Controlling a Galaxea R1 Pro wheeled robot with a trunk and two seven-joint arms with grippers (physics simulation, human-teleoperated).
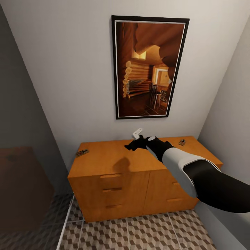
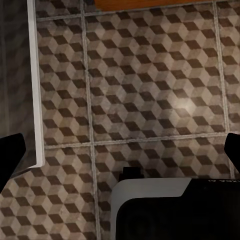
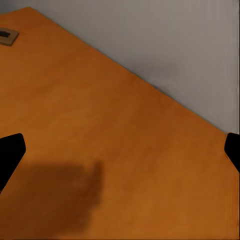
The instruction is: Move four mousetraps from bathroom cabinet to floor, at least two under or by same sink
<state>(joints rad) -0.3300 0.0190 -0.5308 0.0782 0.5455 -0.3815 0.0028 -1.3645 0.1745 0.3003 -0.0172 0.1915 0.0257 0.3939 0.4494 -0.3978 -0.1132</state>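
The orange-brown cabinet (image 1: 114, 159) stands against the wall under a framed picture. One mousetrap (image 1: 82, 152) lies at the left end of its top and another mousetrap (image 1: 182, 142) near the right end. My right gripper (image 1: 132, 144) hovers over the middle of the top, open and holding nothing. The right wrist view shows the cabinet top (image 3: 115, 130) between the spread fingertips (image 3: 10, 152) of the right gripper (image 3: 120, 155), with a mousetrap (image 3: 7, 36) at the frame's corner. My left gripper (image 2: 120, 150) hangs open over the cube-patterned bathroom floor (image 2: 150, 85).
A dark glass panel (image 1: 21, 156) with a white bottom rail (image 1: 66, 218) bounds the left side. Grey walls close in behind and to the right of the cabinet. The left wrist view shows the rail (image 2: 35, 85) and my own base (image 2: 165, 210).
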